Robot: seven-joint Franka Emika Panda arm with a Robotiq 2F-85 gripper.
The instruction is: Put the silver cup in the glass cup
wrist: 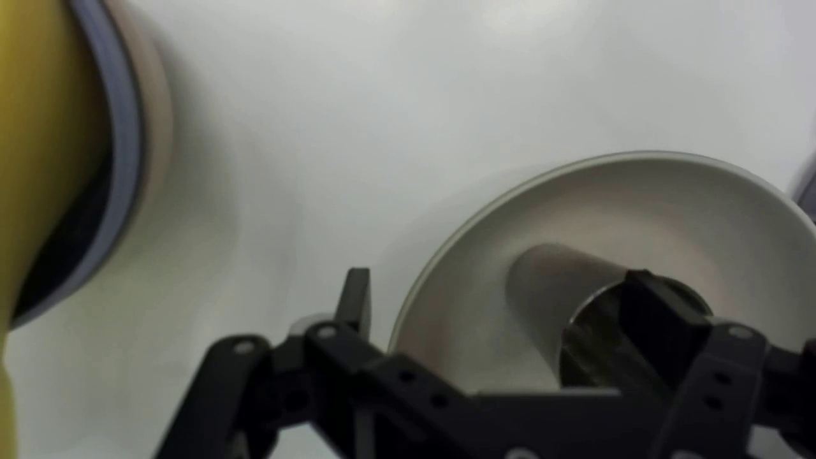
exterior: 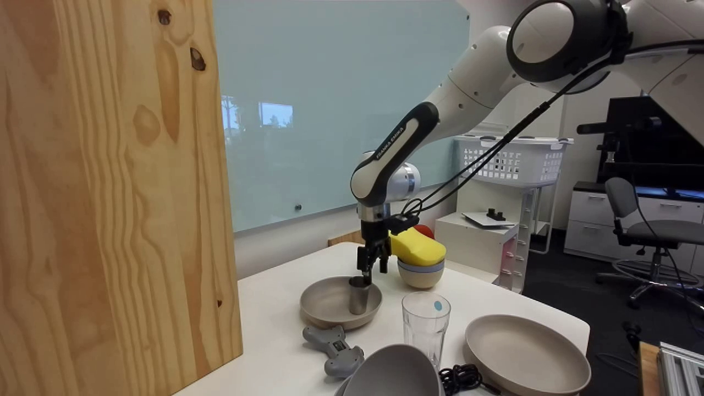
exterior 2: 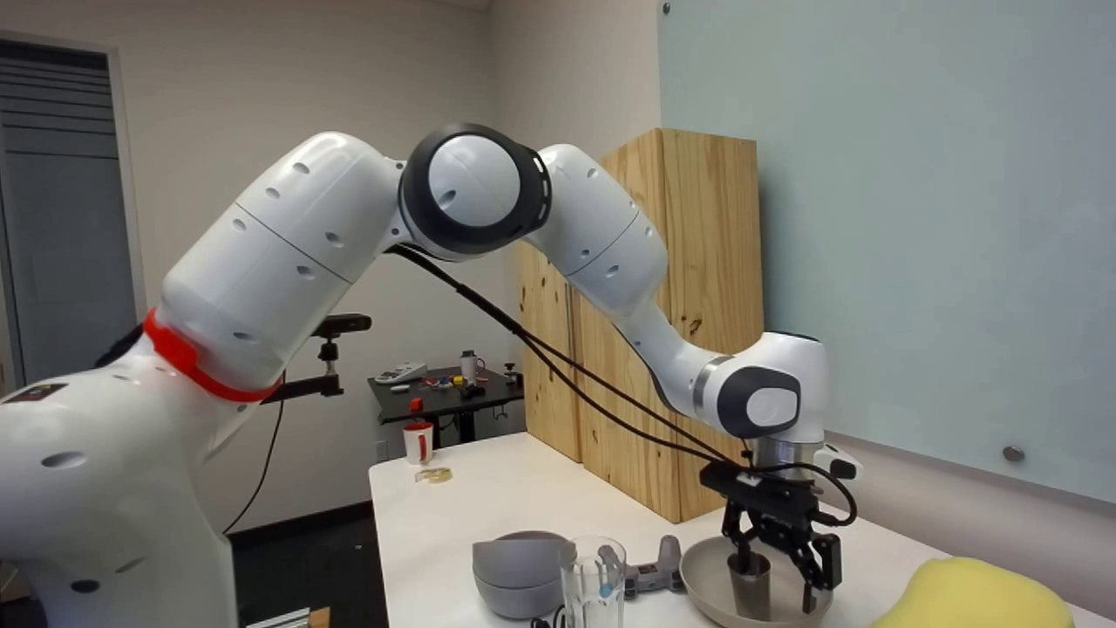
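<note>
Gripper [wrist: 500, 290]: pointing down, fingers spread wide, nothing in its grasp.
Inner finger [wrist: 663, 322]: over the mouth of the silver cup [exterior: 359, 300], tip seemingly just inside; contact I cannot tell.
Outer finger [wrist: 354, 303]: outside the cup and apart from it, on the side facing the yellow-topped pot [exterior: 422, 275].
Straddle: I judge it set so that one wall falls between the fingers; drawing them together should pinch that wall near the rim, leaving most of the body bare to go down into the narrow glass cup [exterior: 426, 324].
Tan bowl [exterior: 322, 311]: under my gripper, holding the silver cup; its sloping sides could tip the cup if I pull sideways.
Silver cup: upright in the bowl, below the gripper, nearer the inner finger than the outer.
Glass cup: upright on the white table [exterior: 269, 330], well apart from the gripper, back toward the robot's shoulder [exterior 2: 96, 506].
Game controller [exterior: 338, 352]: just beside the bowl, off the gripper's inner-finger side; I judge any carry that way should pass above it.
Stage: lining up the grasp, I judge; lift, carry and lowering not yet done.
</note>
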